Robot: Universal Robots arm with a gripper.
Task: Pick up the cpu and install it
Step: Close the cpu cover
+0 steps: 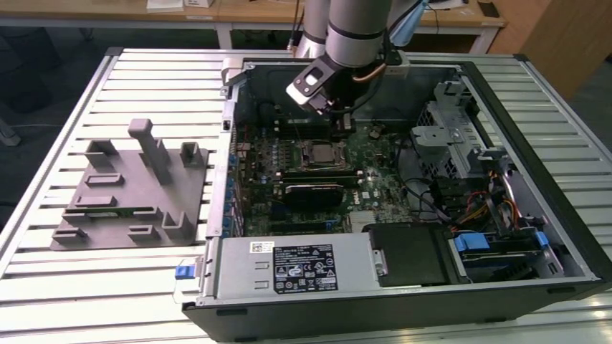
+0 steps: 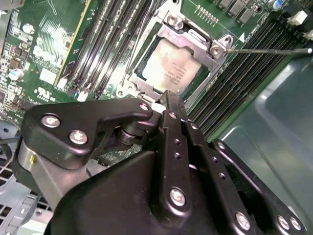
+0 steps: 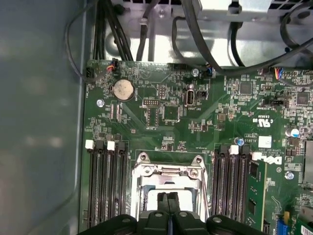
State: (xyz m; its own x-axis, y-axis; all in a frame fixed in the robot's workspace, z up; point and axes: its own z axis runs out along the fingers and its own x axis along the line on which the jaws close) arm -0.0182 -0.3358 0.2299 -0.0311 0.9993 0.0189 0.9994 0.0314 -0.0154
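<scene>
The cpu [image 2: 168, 68], a flat silver square, lies in the motherboard's socket frame [image 2: 215, 51] inside the open computer case [image 1: 535, 215]. In the exterior view the cpu [image 1: 319, 152] shows at the middle of the board, with my gripper [image 1: 342, 123] hanging just behind it, low inside the case. The black fingers [image 2: 168, 105] are pressed together with nothing between them, their tips just short of the chip's edge. In the first wrist view the gripper [image 3: 169, 208] is over the socket frame [image 3: 168, 171].
Memory slots [image 3: 105, 181] flank the socket, and a green memory stick [image 3: 255, 191] stands in one. Cables [image 3: 142, 29] run along the case wall. A drive cage [image 1: 459, 143] and power supply [image 1: 287, 265] crowd the case. A grey fixture plate [image 1: 134, 193] lies on the table.
</scene>
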